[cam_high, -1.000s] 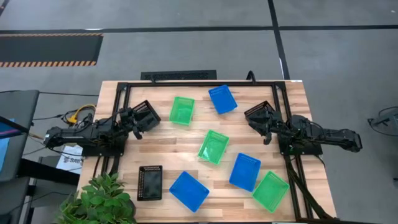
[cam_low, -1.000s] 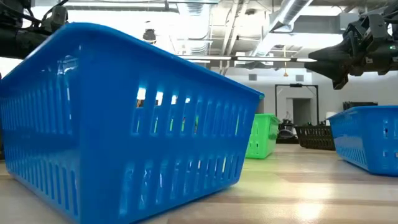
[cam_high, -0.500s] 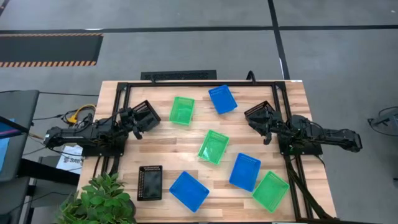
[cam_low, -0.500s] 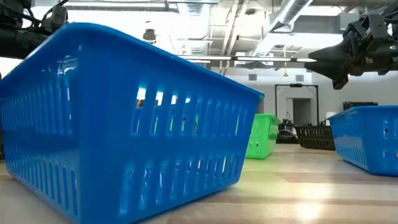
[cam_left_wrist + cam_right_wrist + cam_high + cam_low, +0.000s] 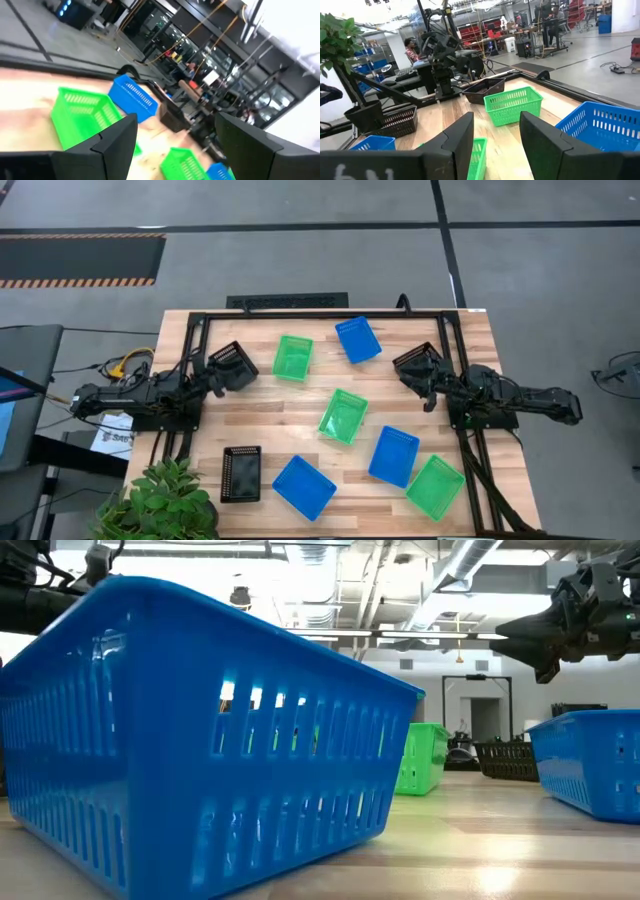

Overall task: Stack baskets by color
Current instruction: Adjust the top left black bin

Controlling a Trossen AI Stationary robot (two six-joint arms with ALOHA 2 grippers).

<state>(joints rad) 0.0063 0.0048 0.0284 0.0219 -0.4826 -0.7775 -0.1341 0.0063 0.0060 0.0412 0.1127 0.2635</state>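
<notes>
Nothing is stacked: 9 baskets lie scattered on the bench (image 5: 270, 415). Left claw (image 5: 216, 372) hangs part open beside a black basket (image 5: 232, 365); approach its rim squarely. Right claw (image 5: 428, 388) hangs open, empty.

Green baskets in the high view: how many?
3 bright green mesh plastic baskets: that one at the upper middle of the high view, one at the centre, one at the lower right. All sit apart; none looks nested or hidden.
</notes>
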